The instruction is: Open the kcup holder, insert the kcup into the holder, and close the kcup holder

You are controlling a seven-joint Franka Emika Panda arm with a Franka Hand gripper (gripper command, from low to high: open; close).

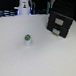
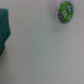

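The kcup (image 1: 27, 38) is a tiny round cup with a green top, standing alone on the white table (image 1: 39, 58) left of the middle in the exterior view. In the wrist view the kcup (image 2: 64, 12) shows its green lid and whitish rim from above. The kcup holder (image 1: 59, 23) is a black box with pale slots on its front, at the exterior view's upper right, well apart from the cup. The picture is blurred, but its drawer looks closed. Teal gripper fingers appear in both views.
A white bottle-shaped object (image 1: 24, 6) stands at the back towards the exterior view's left, with dark clutter behind it. A teal gripper finger sits at one edge of the wrist view.
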